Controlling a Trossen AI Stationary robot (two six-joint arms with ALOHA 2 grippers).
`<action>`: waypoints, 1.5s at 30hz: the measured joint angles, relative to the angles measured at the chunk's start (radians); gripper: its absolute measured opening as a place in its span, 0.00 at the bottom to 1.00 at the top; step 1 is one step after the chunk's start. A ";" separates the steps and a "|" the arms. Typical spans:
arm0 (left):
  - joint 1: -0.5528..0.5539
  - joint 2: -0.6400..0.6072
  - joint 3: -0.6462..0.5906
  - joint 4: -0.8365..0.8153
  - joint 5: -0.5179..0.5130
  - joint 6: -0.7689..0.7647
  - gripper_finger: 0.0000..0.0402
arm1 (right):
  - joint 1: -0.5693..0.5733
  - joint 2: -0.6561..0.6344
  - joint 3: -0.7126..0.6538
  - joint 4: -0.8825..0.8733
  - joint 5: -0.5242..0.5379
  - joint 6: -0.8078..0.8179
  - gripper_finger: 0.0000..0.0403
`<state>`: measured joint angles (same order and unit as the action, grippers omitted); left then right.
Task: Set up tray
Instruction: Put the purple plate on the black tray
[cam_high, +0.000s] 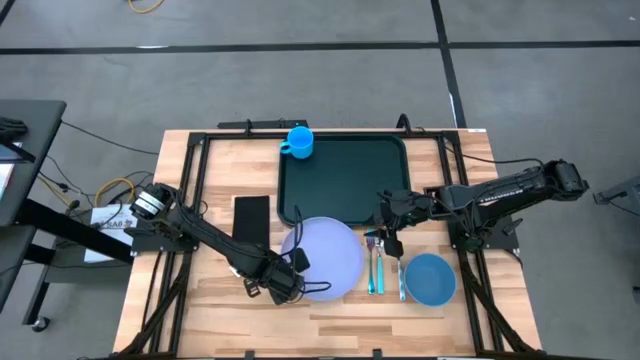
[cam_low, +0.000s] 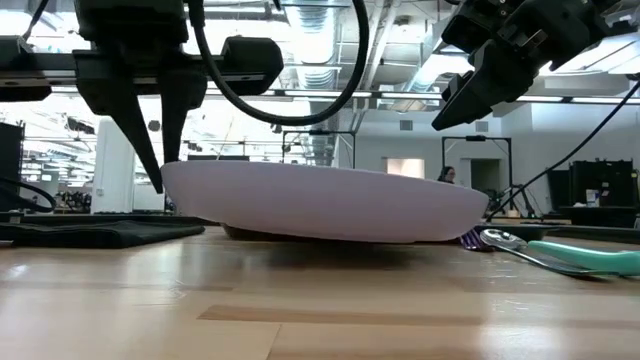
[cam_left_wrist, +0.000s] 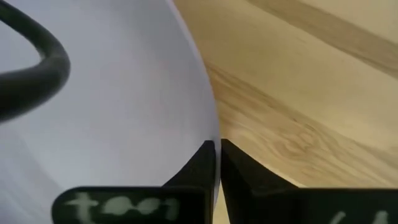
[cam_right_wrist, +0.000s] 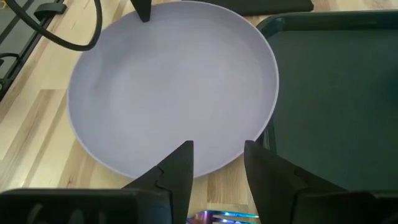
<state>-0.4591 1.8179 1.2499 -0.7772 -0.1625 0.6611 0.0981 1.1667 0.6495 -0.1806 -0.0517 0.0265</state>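
Note:
A lavender plate lies at the near edge of the dark green tray, overlapping the tray's near left corner. My left gripper is shut on the plate's near left rim; the low view shows its fingers at that rim. My right gripper hangs open above the table just right of the plate, its fingers apart with nothing between them. A blue cup stands at the tray's far left corner. My left gripper pinches the plate's rim between its two fingers, one over the plate's upper face and one outside the edge. The fingers come steeply from above, pointing down. The plate sits tilted, its held side higher than the opposite side, its underside low over the table.
A flat black rectangle lies left of the tray. Teal-handled cutlery and a blue bowl lie right of the plate. Black frame rails run along both sides of the wooden table.

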 joint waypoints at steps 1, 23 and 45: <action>0.000 0.000 0.000 -0.003 -0.002 0.001 0.00 | 0.000 0.000 0.000 0.000 0.000 0.000 0.33; 0.274 -0.195 -0.004 -0.008 0.047 0.056 0.00 | 0.000 0.000 0.000 0.002 0.000 0.001 0.33; 0.620 -0.196 -0.254 0.331 0.125 0.316 0.00 | 0.000 0.000 0.000 -0.006 0.000 0.026 0.33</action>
<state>0.1604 1.6218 0.9957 -0.4458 -0.0379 0.9775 0.0978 1.1667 0.6495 -0.1867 -0.0521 0.0525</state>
